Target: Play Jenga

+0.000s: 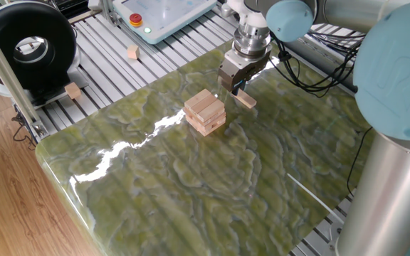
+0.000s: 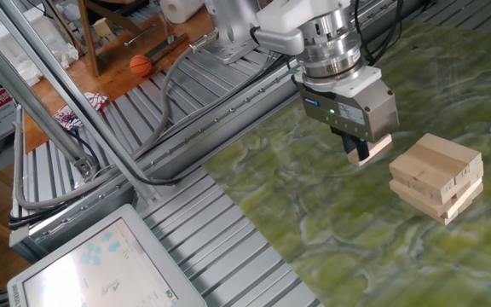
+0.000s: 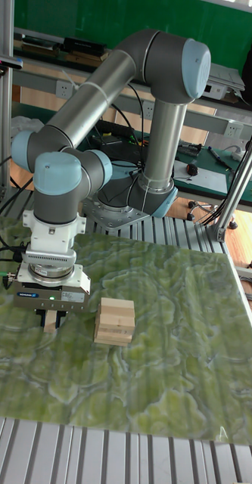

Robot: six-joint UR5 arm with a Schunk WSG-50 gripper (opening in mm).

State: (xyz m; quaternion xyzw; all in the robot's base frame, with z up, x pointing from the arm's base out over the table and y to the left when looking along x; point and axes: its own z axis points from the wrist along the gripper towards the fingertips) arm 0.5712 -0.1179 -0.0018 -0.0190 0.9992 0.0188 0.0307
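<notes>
The Jenga tower [image 1: 205, 112] [image 2: 437, 175] [image 3: 114, 321] stands upright on the green marbled table [image 1: 191, 185], its pale blocks in crossed layers. A matching single block [image 1: 246, 100] [image 2: 377, 147] [image 3: 50, 325] sits low over the table just beside the tower, on the arm's side. My gripper [image 1: 235, 88] [image 2: 361, 153] [image 3: 51, 318] points straight down and is shut on one end of this block. Whether the block touches the table I cannot tell. A small gap separates it from the tower.
Two loose wooden cubes [image 1: 132, 52] [image 1: 72, 90] lie on the slatted aluminium frame beyond the table's far-left edge. A black round device [image 1: 27, 46] and a control tablet [image 2: 92, 273] sit there too. The arm's thick column [image 1: 397, 142] rises at the right.
</notes>
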